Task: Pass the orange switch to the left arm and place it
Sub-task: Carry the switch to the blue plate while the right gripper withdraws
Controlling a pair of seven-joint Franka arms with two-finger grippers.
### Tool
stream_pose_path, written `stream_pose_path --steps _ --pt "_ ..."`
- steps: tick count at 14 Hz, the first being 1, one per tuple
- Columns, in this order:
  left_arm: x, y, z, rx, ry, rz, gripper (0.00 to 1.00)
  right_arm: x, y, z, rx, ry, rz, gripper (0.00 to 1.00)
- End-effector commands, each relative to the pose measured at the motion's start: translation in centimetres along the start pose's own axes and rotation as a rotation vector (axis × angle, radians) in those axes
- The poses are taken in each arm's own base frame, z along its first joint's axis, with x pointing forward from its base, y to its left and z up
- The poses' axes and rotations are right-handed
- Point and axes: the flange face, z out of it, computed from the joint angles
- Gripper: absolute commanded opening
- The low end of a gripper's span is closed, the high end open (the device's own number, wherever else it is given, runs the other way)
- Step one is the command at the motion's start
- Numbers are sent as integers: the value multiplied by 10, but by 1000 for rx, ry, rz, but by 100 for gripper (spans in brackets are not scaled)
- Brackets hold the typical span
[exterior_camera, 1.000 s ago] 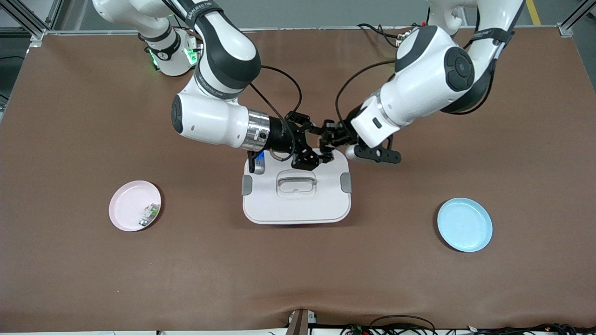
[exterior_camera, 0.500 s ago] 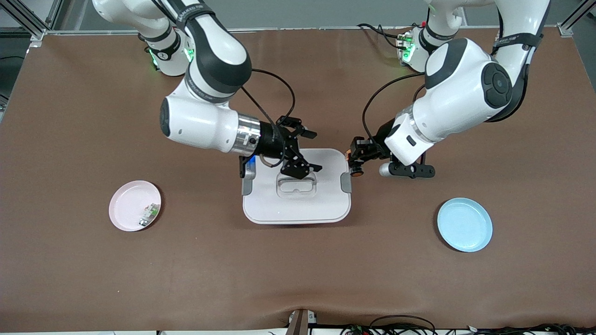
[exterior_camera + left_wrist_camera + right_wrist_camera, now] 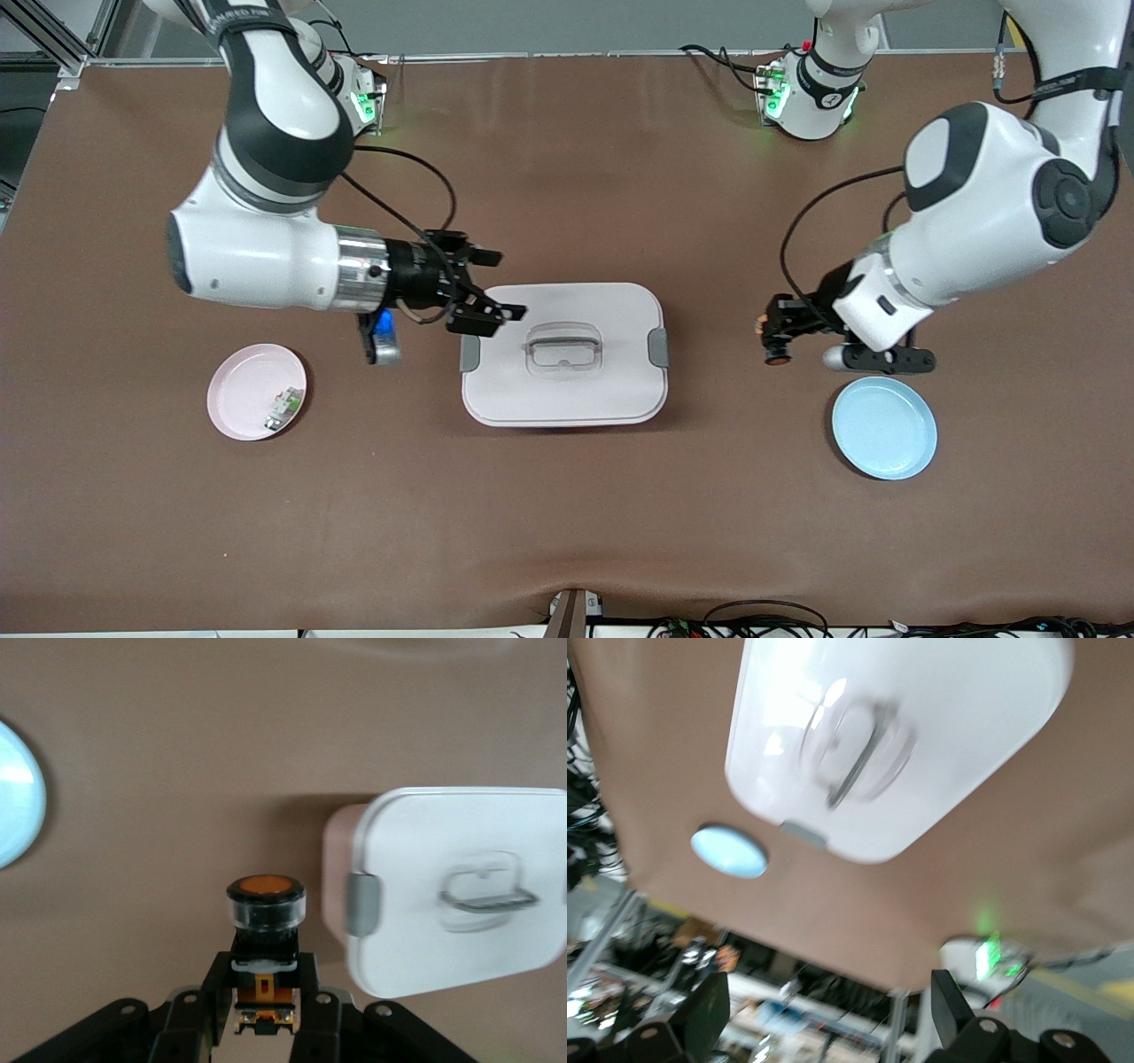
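Both arms are drawing apart from their meeting point over the box (image 3: 563, 354): 1 second ago the 2 grippers were nearly touching above its edge nearest the robot bases, and now each is swinging out toward its own end of the table. Left gripper (image 3: 776, 334) is carrying the orange switch (image 3: 778, 357), fingers clamped on its black body, and is passing over bare table between the box and the blue plate (image 3: 883, 428), just beside that plate's rim. Right gripper (image 3: 483, 288) is retreating with jaws standing wide apart and nothing between them, hovering over the table at the box's edge toward the right arm's end. Pink plate (image 3: 239, 390), holding 1 small green-and-white part (image 3: 283, 406), is sitting untouched near that same end. Item under transfer, as the left wrist view is showing it (image 3: 266, 943): 1 rigid push-button part, black body, round orange cap ringed by a clear collar, orange marks low on the body. It is judged light and stiff, with hard smooth plastic faces that could slip or twist under a weak pinch. The cap is looking like the moving, more delicate portion, so the flat sides of the body below the collar are the better hold, which is where the fingers (image 3: 213, 988) are now pressing. Box is lying closed, lid latched, clear of both grippers.
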Motion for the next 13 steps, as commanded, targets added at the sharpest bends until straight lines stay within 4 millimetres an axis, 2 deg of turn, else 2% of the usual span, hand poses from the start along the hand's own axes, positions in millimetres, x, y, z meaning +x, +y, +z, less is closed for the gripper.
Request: stream_pose_path --steps 1,4,7,9,13 --pt "11 -37 4 28 -16 61 0 -10 46 -7 -96 103 -185 100" --pt "33 -94 23 123 -35 152 0 -3 88 -26 -230 248 -382 100" --pt "49 -123 38 161 -44 214 0 5 114 -47 -344 363 -517 100" --pt "57 -151 57 158 -70 280 0 22 128 -71 -382 400 -606 100" --pt "75 -203 82 196 -44 495 0 64 147 -118 -463 447 -721 100"
